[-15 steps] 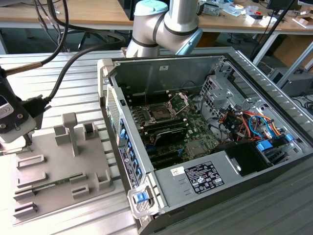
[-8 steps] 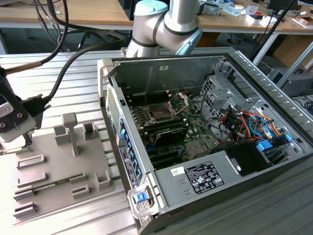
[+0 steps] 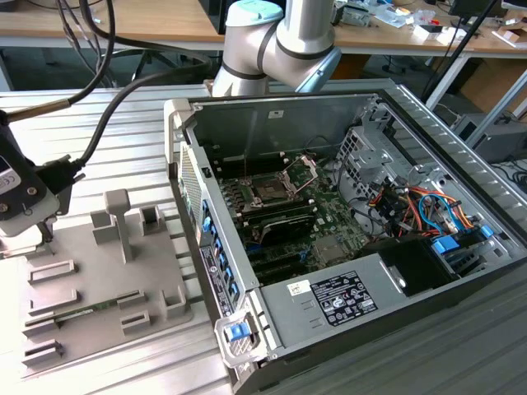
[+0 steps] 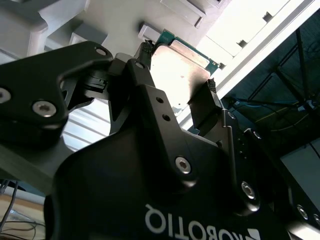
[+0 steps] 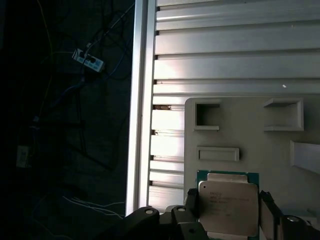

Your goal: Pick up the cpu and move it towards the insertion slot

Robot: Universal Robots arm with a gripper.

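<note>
Clamping cpu point(image 5: 227, 207), gripper point(image 4: 177, 65) over grey tray point(image 5: 250, 135)

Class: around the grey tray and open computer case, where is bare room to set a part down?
Free: the ribbed table behind the grey tray; the dark surface before the computer case. Crowded: the tray's blocks, the case's inside, and where the tool grips the cpu.

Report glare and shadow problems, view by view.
Second wrist view: glare washes out the top of the cpu, while the gripper is a dark silhouette. First wrist view: the ribbed table shines brightly, the floor beside it is nearly black. Exterior view: soft, even light; the insertion slot sits in mild shade.
</note>
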